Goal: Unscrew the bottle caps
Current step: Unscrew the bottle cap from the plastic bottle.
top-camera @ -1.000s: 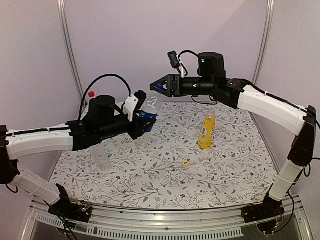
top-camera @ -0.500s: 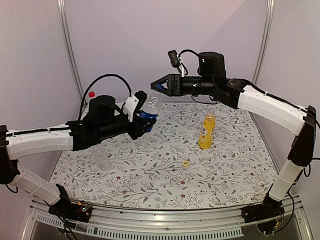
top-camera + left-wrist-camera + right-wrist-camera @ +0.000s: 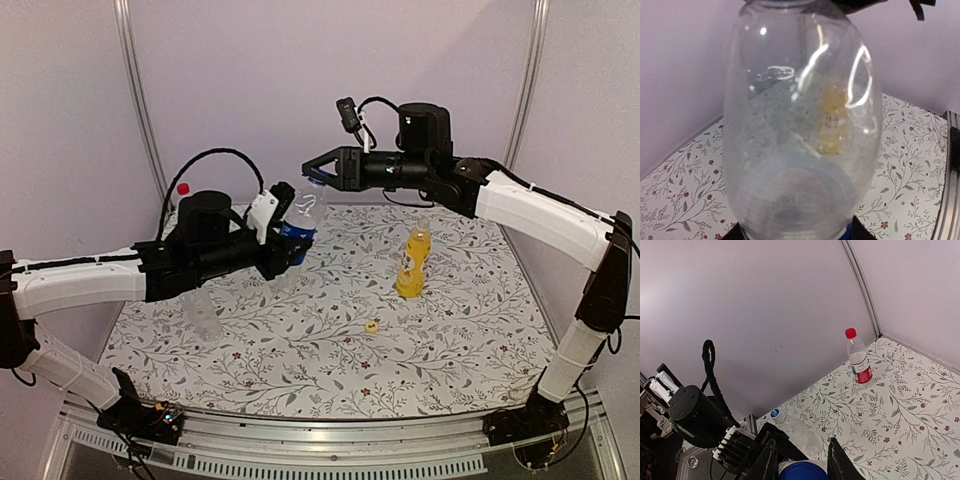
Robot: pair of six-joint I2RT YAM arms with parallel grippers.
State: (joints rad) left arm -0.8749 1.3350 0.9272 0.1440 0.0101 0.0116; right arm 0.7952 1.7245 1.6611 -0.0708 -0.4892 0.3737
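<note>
Pale lilac walls [image 3: 300, 80] close in a surface [image 3: 330, 370] covered with a leaf-and-flower print. Above its far middle the right pincer [image 3: 318, 172] reaches in from the right with its 2 fingers [image 3: 768, 460] pressed against the sides of a blue cap [image 3: 803, 471], pinching it. That cap tops the blue-label bottle [image 3: 302, 212], a clear bottle held off the surface with its neck leaning toward the right arm. The left pincer [image 3: 290, 242] is clamped around this bottle's lower body at the blue band. In the left wrist view the bottle's clear wall [image 3: 795, 125] fills the middle of the frame, wet inside.

The other 3 bottles are down on the surface. The yellow bottle [image 3: 413, 263] stands upright to the right, well apart from both pincers. A small yellow cap [image 3: 371, 326] lies on the print nearer the arm bases, just left of it. The red-label bottle [image 3: 858, 360] stands upright by the far wall with its red cap on. The plain clear bottle [image 3: 796, 432] stands upright by the left arm.
</note>
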